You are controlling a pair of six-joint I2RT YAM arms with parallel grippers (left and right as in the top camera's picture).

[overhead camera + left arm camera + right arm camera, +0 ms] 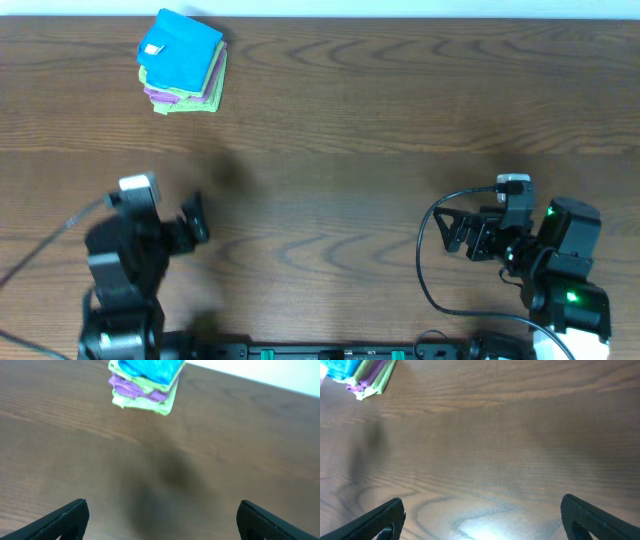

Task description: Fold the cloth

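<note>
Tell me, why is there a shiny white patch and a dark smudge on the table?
Right wrist view: light glares off the table near the bottom edge. Left wrist view: a soft shadow darkens the middle. Overhead view: the left arm looks blurry.

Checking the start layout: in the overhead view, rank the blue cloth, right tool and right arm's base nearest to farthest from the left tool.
1. blue cloth, at the far edge.
2. right tool, across on the right.
3. right arm's base, rightmost, near edge.
</note>
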